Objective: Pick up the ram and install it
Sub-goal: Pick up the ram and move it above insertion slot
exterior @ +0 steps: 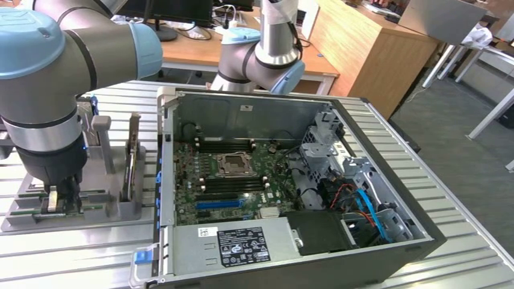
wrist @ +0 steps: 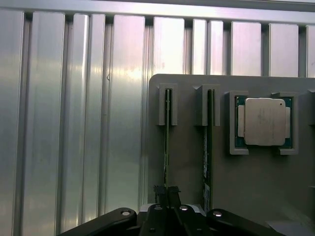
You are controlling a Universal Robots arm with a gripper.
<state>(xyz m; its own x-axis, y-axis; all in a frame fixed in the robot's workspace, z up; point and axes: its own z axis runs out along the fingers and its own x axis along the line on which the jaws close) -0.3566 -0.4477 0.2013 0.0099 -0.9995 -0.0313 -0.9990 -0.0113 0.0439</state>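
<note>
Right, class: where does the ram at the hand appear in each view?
Exterior view: the ram sits low at the exterior view's left, under the hand.
Wrist view: the ram stands on edge by the hand, near one border of the grey holder.
Shared landmark: the grey holder.

Exterior camera: raised, mid-range, angled down on open computer case (exterior: 241,114) at frame centre; grey fixture tray (exterior: 48,226) at lower left. Wrist camera: close, straight down past gripper (wrist: 167,191). Both views share tray, ram (wrist: 167,142) pinched there, and ribbed table (wrist: 74,128).
</note>
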